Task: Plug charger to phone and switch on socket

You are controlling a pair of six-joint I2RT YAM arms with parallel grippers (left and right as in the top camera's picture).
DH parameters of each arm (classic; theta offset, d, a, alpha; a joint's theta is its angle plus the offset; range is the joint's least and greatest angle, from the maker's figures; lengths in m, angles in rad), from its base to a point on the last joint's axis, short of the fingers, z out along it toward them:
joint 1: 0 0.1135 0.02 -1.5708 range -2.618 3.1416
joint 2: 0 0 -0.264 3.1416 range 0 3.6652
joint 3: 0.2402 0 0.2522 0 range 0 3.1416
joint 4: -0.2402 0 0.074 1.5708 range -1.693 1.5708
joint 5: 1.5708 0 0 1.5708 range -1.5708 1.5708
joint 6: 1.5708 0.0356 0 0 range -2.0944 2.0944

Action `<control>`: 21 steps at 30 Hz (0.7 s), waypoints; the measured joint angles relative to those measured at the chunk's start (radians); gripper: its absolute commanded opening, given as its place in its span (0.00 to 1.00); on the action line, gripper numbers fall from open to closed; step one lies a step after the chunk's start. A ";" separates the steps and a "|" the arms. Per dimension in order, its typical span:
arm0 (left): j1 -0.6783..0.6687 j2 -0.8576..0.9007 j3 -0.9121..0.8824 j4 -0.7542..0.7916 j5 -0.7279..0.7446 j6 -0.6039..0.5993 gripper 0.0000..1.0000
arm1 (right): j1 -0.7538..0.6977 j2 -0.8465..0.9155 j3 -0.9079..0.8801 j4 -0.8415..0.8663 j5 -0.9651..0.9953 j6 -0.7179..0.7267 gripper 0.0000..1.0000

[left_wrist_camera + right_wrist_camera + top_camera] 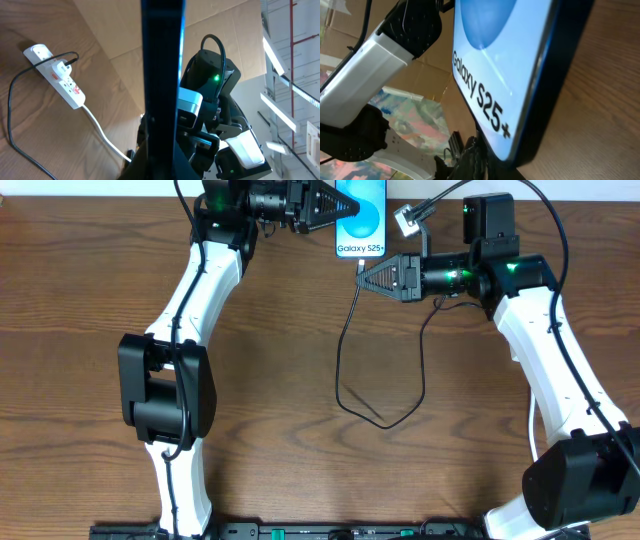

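The phone (pixel 361 218) is held in the air, well above the table, its teal screen reading "Galaxy S25+". My left gripper (pixel 338 210) is shut on it from the left; the left wrist view shows the phone (pixel 162 75) as a dark vertical bar. My right gripper (pixel 363 276) is shut on the charger's connector tip (pixel 479 150), which meets the phone's lower edge (pixel 520 155); I cannot tell how deep it sits. The black cable (pixel 345 370) loops down over the table. The socket (pixel 59 76) lies flat, with the charger's white plug (pixel 62 66) in it.
The socket's white lead (pixel 102 132) runs across the wood toward the front of the table. In the overhead view my right arm hides nearly all of the socket (pixel 406 220). Cardboard (pixel 125 30) stands behind the table. The cable loop lies mid-table between both arms.
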 measured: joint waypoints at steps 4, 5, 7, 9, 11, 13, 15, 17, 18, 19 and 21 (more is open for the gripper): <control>0.000 0.000 0.000 0.000 0.002 0.005 0.07 | 0.007 0.000 0.000 0.010 0.000 0.013 0.01; 0.000 0.000 0.000 0.000 0.002 0.005 0.07 | 0.011 0.000 0.000 0.013 0.000 0.016 0.01; 0.000 0.000 0.000 0.000 0.002 0.005 0.07 | 0.018 0.000 0.000 0.019 0.000 0.024 0.01; 0.000 0.000 0.000 0.000 0.002 0.005 0.07 | 0.020 0.000 0.000 0.024 0.000 0.030 0.01; 0.000 0.000 0.000 0.000 0.002 0.005 0.07 | 0.019 0.000 0.000 0.024 0.002 0.035 0.01; 0.000 0.000 0.000 0.000 0.002 0.005 0.07 | 0.019 0.000 0.000 0.024 0.009 0.043 0.01; 0.000 0.000 0.000 0.000 0.002 0.005 0.07 | 0.019 0.000 0.000 0.024 0.011 0.050 0.01; 0.000 0.000 0.000 0.000 0.002 0.005 0.07 | 0.019 0.000 0.000 0.024 0.012 0.052 0.01; 0.000 0.000 0.000 0.000 0.002 0.005 0.07 | 0.019 0.000 0.000 0.024 0.012 0.052 0.01; 0.000 0.000 0.000 0.000 0.002 0.005 0.08 | 0.019 0.000 0.000 0.024 0.012 0.053 0.01; 0.000 0.000 0.000 0.000 0.002 0.005 0.07 | 0.019 0.000 0.000 0.024 0.012 0.055 0.01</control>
